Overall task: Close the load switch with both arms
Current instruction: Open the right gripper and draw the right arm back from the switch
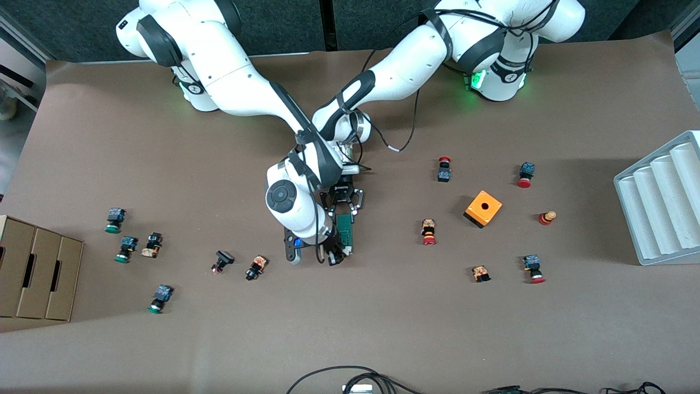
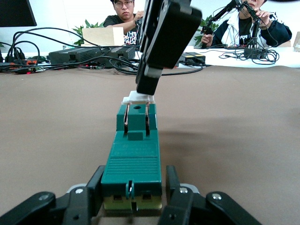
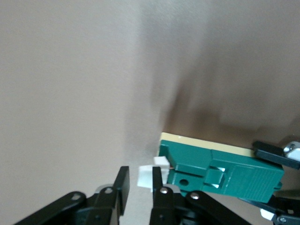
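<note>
I am gripping with my left gripper [image 2: 133,199], its two black fingers pressed against the side walls of the narrow dark-green rectangular load switch [image 2: 132,159] at the end farther from the front camera, so the block is pinned flat on the brown paper-covered table [image 1: 383,317] near its middle. My right gripper [image 3: 138,192] is at the block's other end, its black fingers standing a little apart on either side of the small white sliding piece [image 3: 146,177] that juts from that end; from the right wrist view I cannot tell for sure whether the pads are touching it or only flanking it. I judge that the closing step is over: one hand is about to let go, the other is opening and moving away from the white piece. The next move, as I read it, calls for my left gripper to open and release the switch while my right gripper withdraws. Scattered well apart around us are lying red-capped and green-capped push buttons [image 1: 429,232] and an orange cube with a hole [image 1: 483,208].
</note>
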{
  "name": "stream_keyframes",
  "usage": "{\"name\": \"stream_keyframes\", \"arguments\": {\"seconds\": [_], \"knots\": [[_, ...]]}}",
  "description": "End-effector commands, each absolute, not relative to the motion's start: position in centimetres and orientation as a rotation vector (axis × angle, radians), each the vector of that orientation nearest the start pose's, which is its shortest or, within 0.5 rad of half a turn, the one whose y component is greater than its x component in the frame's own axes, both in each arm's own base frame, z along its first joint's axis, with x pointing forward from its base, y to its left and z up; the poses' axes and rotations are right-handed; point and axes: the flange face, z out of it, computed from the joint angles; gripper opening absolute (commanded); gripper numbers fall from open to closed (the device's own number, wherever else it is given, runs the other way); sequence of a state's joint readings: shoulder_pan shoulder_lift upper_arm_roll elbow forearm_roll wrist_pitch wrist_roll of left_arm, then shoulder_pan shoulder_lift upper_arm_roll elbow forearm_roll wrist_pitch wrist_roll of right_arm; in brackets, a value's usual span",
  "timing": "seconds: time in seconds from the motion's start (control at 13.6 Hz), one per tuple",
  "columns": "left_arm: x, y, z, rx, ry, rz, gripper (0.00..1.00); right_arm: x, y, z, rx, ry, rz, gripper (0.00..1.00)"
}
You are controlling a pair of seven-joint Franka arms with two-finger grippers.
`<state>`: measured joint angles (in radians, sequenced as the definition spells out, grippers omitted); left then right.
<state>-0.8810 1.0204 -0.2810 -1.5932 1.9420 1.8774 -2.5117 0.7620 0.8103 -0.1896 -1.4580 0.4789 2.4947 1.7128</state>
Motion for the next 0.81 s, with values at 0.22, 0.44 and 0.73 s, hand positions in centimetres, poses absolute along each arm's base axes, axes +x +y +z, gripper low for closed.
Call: {"name": "stream_keyframes", "arguments": {"seconds": [0.22, 0.44, 0.73], "knots": [[34.6, -57.2, 5.8, -2.475, -0.045, -1.884, 1.00, 64.0, 35.2, 36.8, -2.312, 1.662, 0.124, 0.99], [34.8, -57.5, 6.8, -2.467, -0.011, -1.865, 1.00, 63.5, 26.0, 44.6, -2.500, 1.423, 0.180, 0.99], [35.1, -57.9, 9.5, -2.447, 0.004, -1.780, 1.00, 59.4, 14.8, 52.9, -2.721, 1.024, 0.225, 0.99]]}}
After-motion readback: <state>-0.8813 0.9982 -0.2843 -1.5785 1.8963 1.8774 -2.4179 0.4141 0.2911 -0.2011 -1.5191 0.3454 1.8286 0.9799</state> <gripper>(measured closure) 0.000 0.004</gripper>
